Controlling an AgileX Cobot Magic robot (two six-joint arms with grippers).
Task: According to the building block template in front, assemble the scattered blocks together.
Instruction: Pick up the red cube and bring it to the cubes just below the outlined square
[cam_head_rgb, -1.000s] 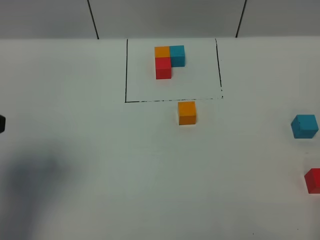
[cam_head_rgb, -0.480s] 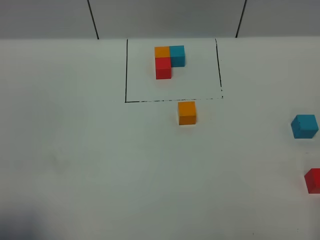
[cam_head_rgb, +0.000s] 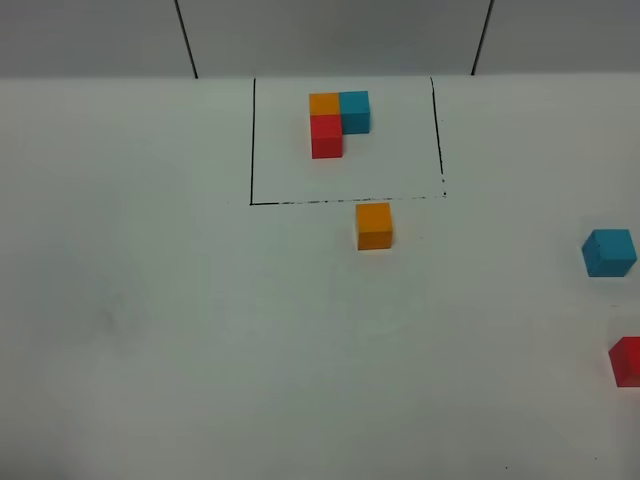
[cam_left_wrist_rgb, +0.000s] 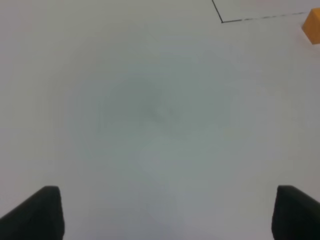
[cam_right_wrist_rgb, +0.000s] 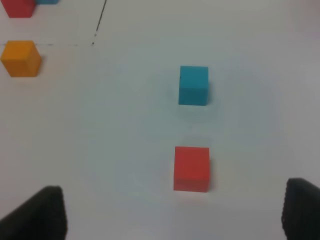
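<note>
The building block template (cam_head_rgb: 337, 120) stands inside a black drawn outline (cam_head_rgb: 252, 150) at the back middle: orange corner, blue to its right, red in front. A loose orange cube (cam_head_rgb: 374, 226) sits just in front of the outline; it also shows in the left wrist view (cam_left_wrist_rgb: 312, 26) and the right wrist view (cam_right_wrist_rgb: 20, 58). A loose blue cube (cam_head_rgb: 609, 252) and a red cube (cam_head_rgb: 626, 361) sit at the right edge, and in the right wrist view the blue (cam_right_wrist_rgb: 193, 85) and red (cam_right_wrist_rgb: 191, 168) cubes lie apart. Left gripper (cam_left_wrist_rgb: 165, 212) and right gripper (cam_right_wrist_rgb: 172, 215) are open, empty, above the table.
The white table (cam_head_rgb: 200, 330) runs back to a grey wall (cam_head_rgb: 330, 35) with two dark seams. The outline's corner (cam_left_wrist_rgb: 221, 21) shows in the left wrist view. Neither arm appears in the exterior view.
A dark shadow and a black part at the left edge have withdrawn from the exterior view. The cubes have not moved.
</note>
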